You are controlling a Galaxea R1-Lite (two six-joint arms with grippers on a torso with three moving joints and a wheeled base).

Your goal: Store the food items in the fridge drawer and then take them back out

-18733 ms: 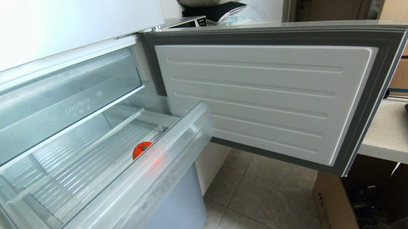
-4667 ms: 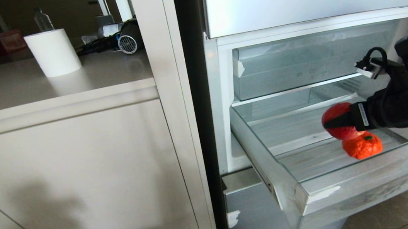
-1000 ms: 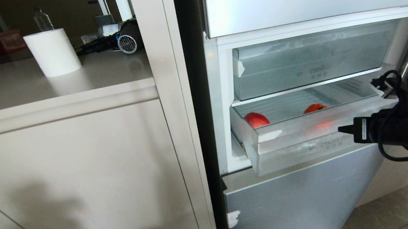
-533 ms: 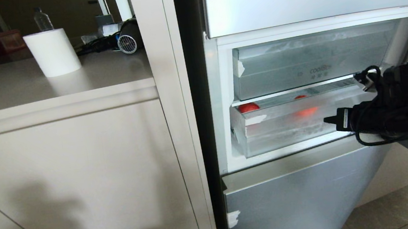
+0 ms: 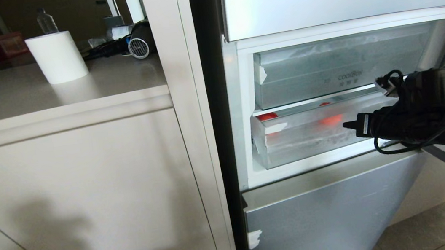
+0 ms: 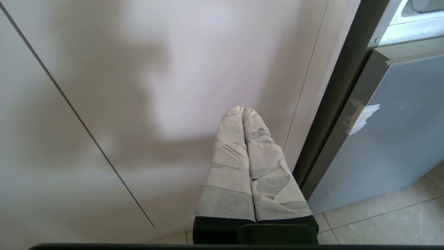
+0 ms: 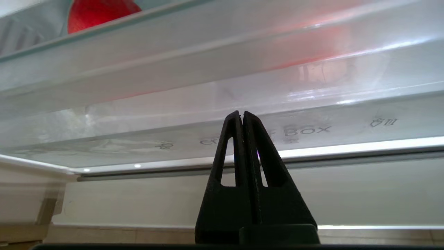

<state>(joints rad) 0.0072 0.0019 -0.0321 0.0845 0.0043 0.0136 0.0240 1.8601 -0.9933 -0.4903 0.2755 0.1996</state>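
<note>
Fridge drawer [image 5: 308,135] pushed further in; right hand [image 5: 345,126] closed, empty, at front.

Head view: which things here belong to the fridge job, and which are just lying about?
Job:
- fridge drawer
- apple
- orange fruit
- right end effector, shut

Lying about:
- paper towel roll
- water bottle
- coolBox bin

right arm [image 5: 430,120]: black housing, boxy black module on top, round joint cap at the elbow end
cabling: black looped cable over the wrist, small silver plug end
marking: white label strip near the right gripper [image 5: 348,126]
right fingers [image 7: 250,139]: black plastic, tapered, slotted cut-outs
left gripper [image 6: 242,110]: fingers wrapped in pale grey-white tape, black base
</note>
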